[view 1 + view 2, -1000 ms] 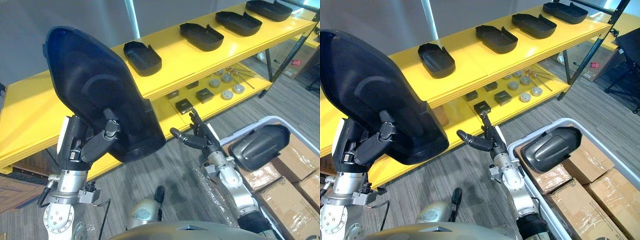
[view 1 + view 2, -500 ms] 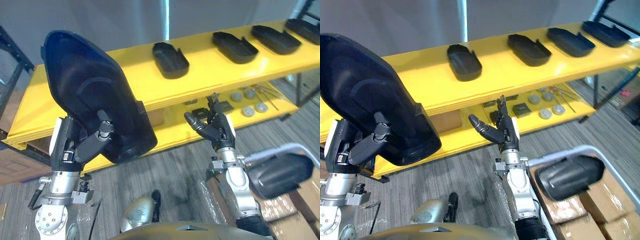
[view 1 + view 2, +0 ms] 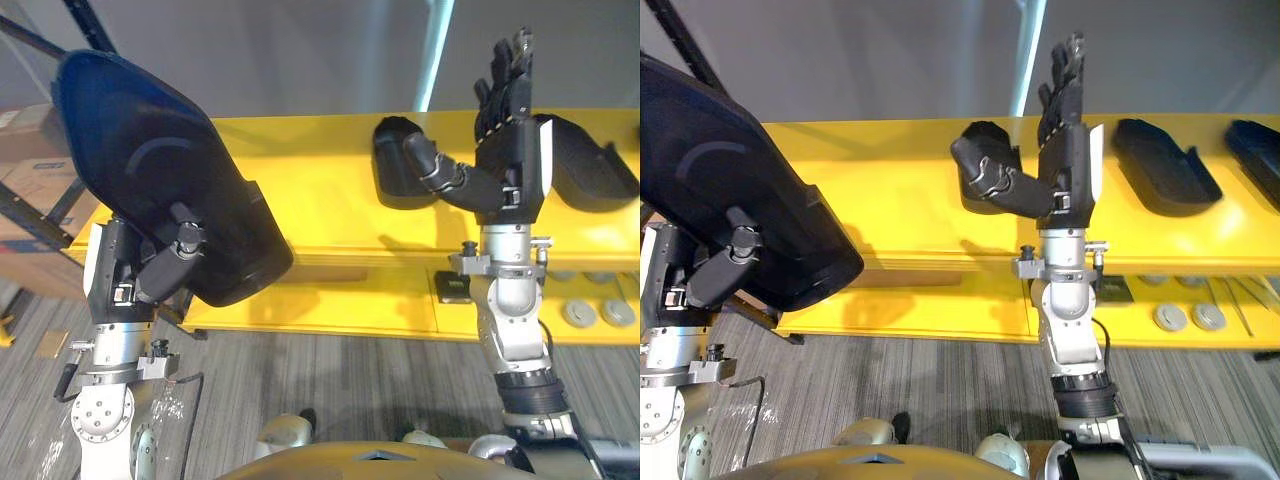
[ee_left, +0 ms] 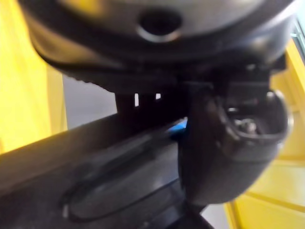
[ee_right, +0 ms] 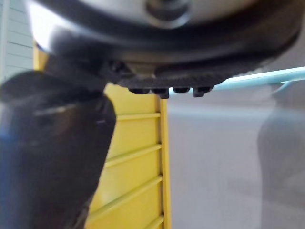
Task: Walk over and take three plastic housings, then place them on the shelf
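Note:
My left hand (image 3: 165,262) is shut on a large black plastic housing (image 3: 150,175), held tilted and raised at the left, in front of the yellow shelf's left end. In the left wrist view the thumb (image 4: 228,143) presses on the housing's dark surface (image 4: 95,167). My right hand (image 3: 1065,150) stands upright before the top board of the yellow shelf (image 3: 320,200), open, fingers straight, thumb out to the left, holding nothing. Behind it on the top board lie black housings: one (image 3: 985,175) by the thumb, another (image 3: 1165,170) to its right, a third (image 3: 1255,145) at the far right.
On the shelf's lower board sit round metal discs (image 3: 1170,317) and a small black block (image 3: 452,290). A dark metal rack (image 3: 40,45) and a cardboard box (image 3: 25,160) stand at the far left. Grey carpet (image 3: 330,380) lies before the shelf.
The camera has swung left along the shelf, and the bin with boxes has left the picture. My right hand has risen from low to upright before the top board. The left hand still holds its housing.

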You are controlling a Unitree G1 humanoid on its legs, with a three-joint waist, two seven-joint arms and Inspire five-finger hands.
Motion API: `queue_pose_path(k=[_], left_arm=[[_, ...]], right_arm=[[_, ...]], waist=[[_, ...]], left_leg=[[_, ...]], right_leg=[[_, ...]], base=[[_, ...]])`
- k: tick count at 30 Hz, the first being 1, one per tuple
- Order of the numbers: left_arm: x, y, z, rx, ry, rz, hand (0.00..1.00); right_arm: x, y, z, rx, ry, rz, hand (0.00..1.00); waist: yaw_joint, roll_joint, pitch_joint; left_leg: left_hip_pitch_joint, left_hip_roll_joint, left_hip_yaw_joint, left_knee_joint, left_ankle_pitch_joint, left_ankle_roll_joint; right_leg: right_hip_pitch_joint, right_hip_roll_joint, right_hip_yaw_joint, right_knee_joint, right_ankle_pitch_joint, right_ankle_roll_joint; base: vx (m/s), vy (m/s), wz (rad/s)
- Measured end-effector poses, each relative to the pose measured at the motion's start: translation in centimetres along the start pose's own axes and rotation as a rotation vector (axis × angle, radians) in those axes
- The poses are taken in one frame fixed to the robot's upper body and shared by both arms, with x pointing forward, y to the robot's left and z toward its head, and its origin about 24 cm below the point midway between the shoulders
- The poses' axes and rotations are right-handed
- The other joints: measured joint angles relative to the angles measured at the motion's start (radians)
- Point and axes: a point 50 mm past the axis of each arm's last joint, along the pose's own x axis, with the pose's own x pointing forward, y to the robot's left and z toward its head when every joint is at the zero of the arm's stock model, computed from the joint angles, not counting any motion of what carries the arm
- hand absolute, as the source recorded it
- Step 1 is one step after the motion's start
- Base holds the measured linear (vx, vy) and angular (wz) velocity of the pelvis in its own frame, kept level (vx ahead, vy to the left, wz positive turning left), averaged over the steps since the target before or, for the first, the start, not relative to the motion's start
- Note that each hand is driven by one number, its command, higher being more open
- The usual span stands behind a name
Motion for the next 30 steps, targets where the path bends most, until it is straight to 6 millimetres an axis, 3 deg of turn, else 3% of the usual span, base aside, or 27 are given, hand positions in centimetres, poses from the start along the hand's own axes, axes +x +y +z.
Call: queue_pose_path(k=[2,3,10,16,17,18,20,21,22,24,26,30], left_arm=[[0.1,-0.8,0.0,-0.026,-0.009,-0.040,0.00],[0.2,-1.4,0.1,-0.042,-0.015,-0.062,0.00],[0.2,-2.8,-0.2,-0.085,0.014,-0.107,0.00],[-0.1,-2.9,-0.4,-0.096,0.030,-0.083,0.00],[-0.1,-3.2,-0.5,-0.104,0.034,-0.091,0.00],[-0.1,-3.4,-0.5,-0.106,0.036,-0.098,0.00],[-0.1,-3.9,-0.6,-0.101,0.041,-0.119,0.00],[0.0,-4.3,-0.6,-0.095,0.040,-0.154,0.00],[0.0,-4.3,-0.6,-0.093,0.038,-0.163,0.00],[0.5,-4.2,-0.6,-0.079,0.039,-0.209,0.00],[0.9,-3.3,-0.5,-0.026,0.058,-0.252,0.00],[1.1,-1.1,-0.3,0.051,0.086,-0.217,0.00]], right_arm=[[-0.3,-0.9,-0.2,-0.019,0.023,-0.046,1.00],[-0.6,-1.4,-0.3,-0.032,0.037,-0.064,1.00],[-3.6,-1.4,-1.7,0.010,0.164,-0.076,1.00],[-3.6,-1.4,-1.7,0.016,0.164,-0.049,1.00],[-3.6,-1.3,-1.7,0.018,0.164,-0.045,1.00],[-3.6,-1.2,-1.7,0.022,0.165,-0.044,1.00],[-3.6,-1.0,-1.7,0.024,0.166,-0.039,1.00],[-3.6,-1.1,-1.7,0.020,0.164,-0.037,1.00],[-3.7,-1.1,-1.7,0.019,0.164,-0.043,1.00],[-4.5,-1.3,-1.8,0.023,0.186,-0.081,1.00],[-5.5,-1.0,-2.1,0.039,0.223,-0.101,1.00],[-6.2,0.5,-2.3,0.080,0.253,-0.039,1.00]], waist=[[-0.021,0.001,-0.001],[-0.018,0.001,-0.001],[-0.020,-0.012,-0.003],[-0.029,-0.032,0.015],[-0.041,-0.042,0.025],[-0.043,-0.038,0.023],[-0.050,-0.018,0.011],[-0.077,0.008,-0.006],[-0.080,0.005,-0.004],[-0.091,-0.018,-0.009],[-0.093,-0.046,-0.004],[-0.095,-0.053,-0.001]], left_leg=[[0.002,0.045,0.168,-0.012,0.027,0.000],[0.002,0.045,0.192,-0.021,0.036,0.001],[0.032,-0.025,0.167,-0.074,0.056,0.021],[-0.063,-0.029,0.161,0.118,0.032,0.017],[-0.087,-0.022,0.162,0.178,0.003,0.058],[-0.092,-0.008,0.163,0.204,-0.007,0.072],[-0.077,0.027,0.163,0.214,-0.020,0.048],[-0.035,0.032,0.172,0.148,-0.064,-0.012],[-0.029,0.024,0.178,0.136,-0.074,-0.017],[-0.016,-0.039,0.211,0.107,-0.076,0.006],[-0.013,-0.080,0.235,0.097,-0.075,0.038],[0.002,-0.083,0.261,0.074,-0.069,0.050]], right_leg=[[0.039,-0.004,-0.063,-0.025,0.000,0.000],[0.041,-0.009,-0.078,-0.026,0.001,0.001],[0.088,-0.053,-0.105,-0.073,0.018,0.030],[0.086,-0.088,-0.074,-0.066,0.009,0.039],[0.079,-0.106,-0.073,-0.046,0.004,0.043],[0.070,-0.112,-0.062,-0.033,0.001,0.045],[0.038,-0.129,-0.018,-0.002,-0.009,0.067],[0.033,-0.153,0.008,0.003,0.009,0.100],[0.032,-0.162,0.010,0.003,0.012,0.105],[0.029,-0.215,0.030,-0.011,0.027,0.119],[0.021,-0.254,0.033,-0.022,0.055,0.100],[0.026,-0.237,0.017,-0.037,0.102,0.099]], base=[[0.14,-0.092,1.00],[0.13,0.004,0.71],[0.06,0.062,0.20],[-0.08,0.047,-0.04],[-0.17,0.089,-0.17],[-0.15,0.112,-0.38],[-0.08,0.215,-0.54],[-0.05,0.312,-0.39],[-0.01,0.418,-0.35],[0.01,0.271,-0.13],[0.03,0.226,-0.11],[0.05,0.068,-0.18]])
